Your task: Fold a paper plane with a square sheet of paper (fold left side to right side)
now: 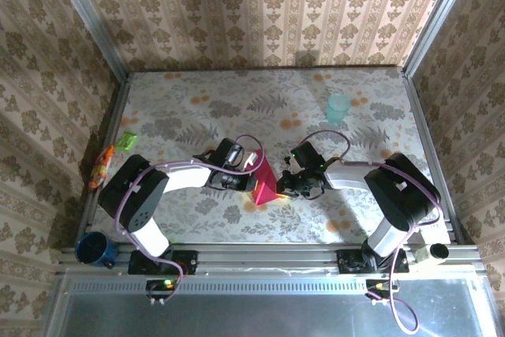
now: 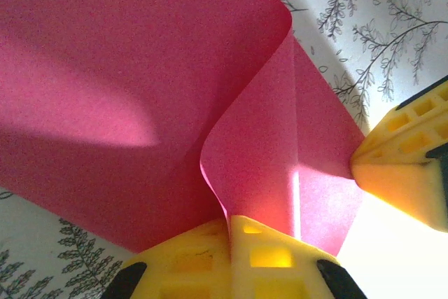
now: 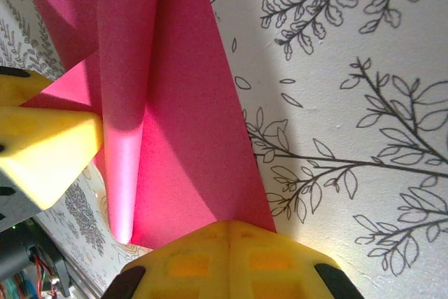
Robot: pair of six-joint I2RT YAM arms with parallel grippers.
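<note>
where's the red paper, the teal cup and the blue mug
sheet of paper (image 1: pixel 266 187), top view, raised red face
teal cup (image 1: pixel 338 110), top view, side wall
blue mug (image 1: pixel 89 252), top view, outer wall

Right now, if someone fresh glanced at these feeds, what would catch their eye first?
The magenta-red square sheet of paper stands out mid-table, curled over itself rather than lying flat. The left gripper and the right gripper are each shut on it from opposite sides. Farther back on the right stands a pale teal cup.
</note>
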